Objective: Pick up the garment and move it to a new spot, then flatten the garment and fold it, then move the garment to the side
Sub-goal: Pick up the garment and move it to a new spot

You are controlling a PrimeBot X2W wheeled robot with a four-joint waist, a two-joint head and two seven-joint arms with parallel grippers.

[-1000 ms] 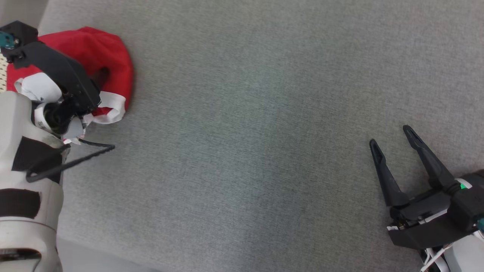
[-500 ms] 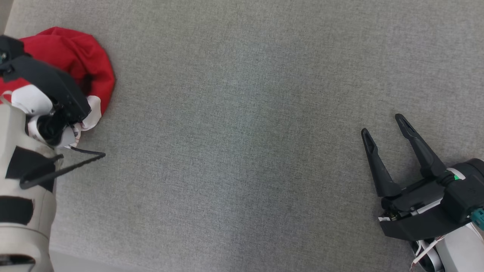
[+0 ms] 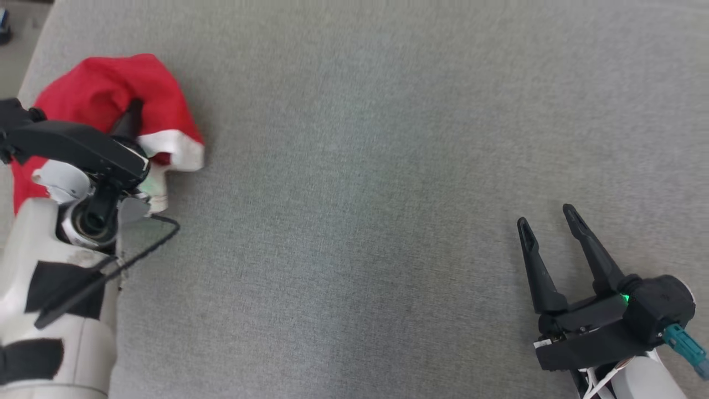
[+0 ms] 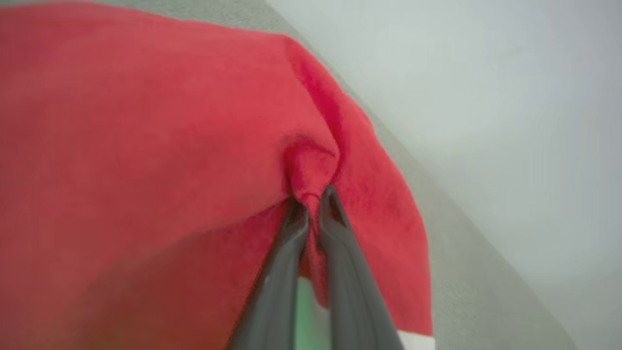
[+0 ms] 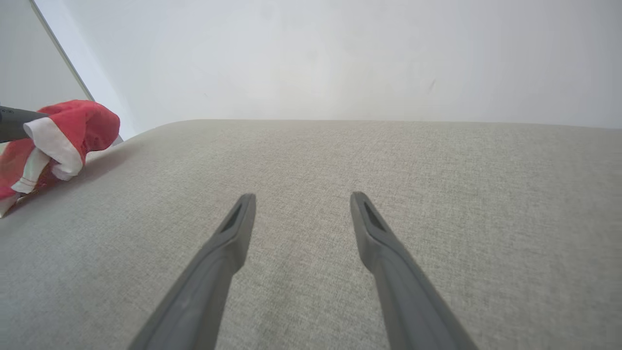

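The garment is red with white trim and lies bunched at the far left of the grey cushion surface. My left gripper reaches over it, and in the left wrist view its tips are shut on a pinched fold of the red garment. My right gripper stands open at the lower right, far from the garment, with nothing between its fingers. In the right wrist view the garment shows at the far left, slightly raised.
A black cable loops off my left forearm near the garment. The cushion's left edge runs just beside the garment. A pale wall rises behind the cushion. Bare grey fabric stretches between the two grippers.
My left gripper has closed on the red fabric and gathered it into a peak; the white trim has shifted. The head camera has moved, so the whole picture has shifted.
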